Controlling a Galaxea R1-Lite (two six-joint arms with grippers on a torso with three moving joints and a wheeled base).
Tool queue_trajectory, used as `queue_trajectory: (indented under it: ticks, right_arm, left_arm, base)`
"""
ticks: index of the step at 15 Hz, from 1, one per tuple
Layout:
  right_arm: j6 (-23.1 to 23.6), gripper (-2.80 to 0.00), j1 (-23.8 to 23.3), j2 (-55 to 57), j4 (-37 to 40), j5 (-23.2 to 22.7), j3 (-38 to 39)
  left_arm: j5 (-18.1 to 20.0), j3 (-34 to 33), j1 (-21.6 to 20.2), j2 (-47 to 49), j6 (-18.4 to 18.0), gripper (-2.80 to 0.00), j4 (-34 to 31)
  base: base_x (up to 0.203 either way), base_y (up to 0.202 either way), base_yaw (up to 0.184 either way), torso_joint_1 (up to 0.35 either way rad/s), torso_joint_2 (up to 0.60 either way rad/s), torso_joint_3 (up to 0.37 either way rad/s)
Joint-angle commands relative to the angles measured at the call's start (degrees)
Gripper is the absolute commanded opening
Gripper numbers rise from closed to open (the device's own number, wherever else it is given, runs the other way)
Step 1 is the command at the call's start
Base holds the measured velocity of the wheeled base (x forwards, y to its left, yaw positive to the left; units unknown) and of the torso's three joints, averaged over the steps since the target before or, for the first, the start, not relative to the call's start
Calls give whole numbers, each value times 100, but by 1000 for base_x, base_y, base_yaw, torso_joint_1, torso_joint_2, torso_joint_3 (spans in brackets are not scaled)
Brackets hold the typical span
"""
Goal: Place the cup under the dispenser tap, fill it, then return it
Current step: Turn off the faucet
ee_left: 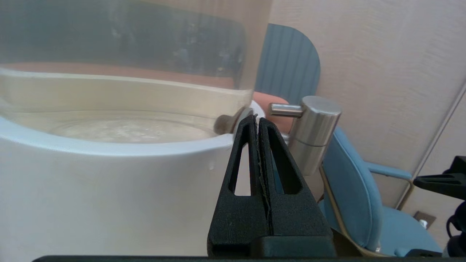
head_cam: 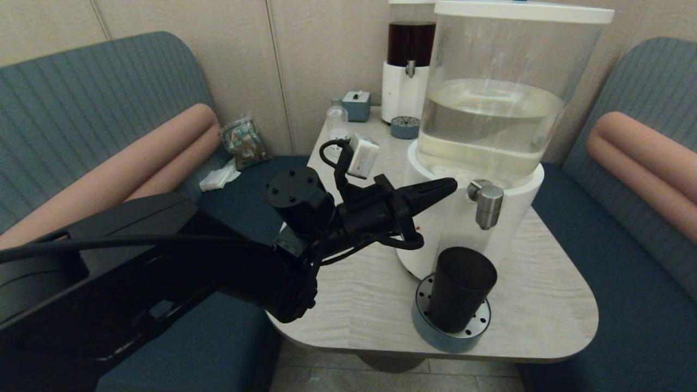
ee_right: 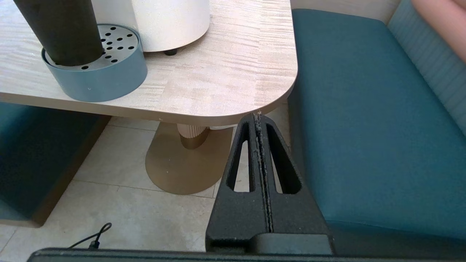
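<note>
The pale-liquid dispenser (head_cam: 479,163) stands on the desk (head_cam: 544,305), right of centre. The left arm reaches across from the left; the left claw (head_cam: 449,188) has its fingers pressed together, empty, tip just beside the dispenser tap (head_cam: 488,204). The right claw (ee_right: 259,120), fingers likewise together and empty, hangs off the desk's near right corner, parked. The cup (head_cam: 460,296) stands upright on the perforated drip tray (head_cam: 474,332), directly below the tap. Judgement: thin, light plastic, smooth and tapered, liable to slip upward-narrow grips; hold mid-wall, gently, and level once filled.
</note>
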State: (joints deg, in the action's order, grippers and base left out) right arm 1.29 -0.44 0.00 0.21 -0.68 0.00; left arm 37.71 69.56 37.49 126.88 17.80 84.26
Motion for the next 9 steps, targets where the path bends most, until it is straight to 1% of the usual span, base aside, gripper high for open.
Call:
queue_trajectory:
  ticks: [1, 9]
  right_arm:
    - [3, -280, 0, 9, -3, -2, 9]
    - [3, -280, 0, 9, 5, -2, 2]
  left_arm:
    - [18, 5, 27, 9, 13, -280, 41]
    - [9, 84, 171, 56, 4, -280, 11]
  base:
    - [0, 0, 0, 0, 0, 0]
    - [0, 0, 0, 0, 0, 0]
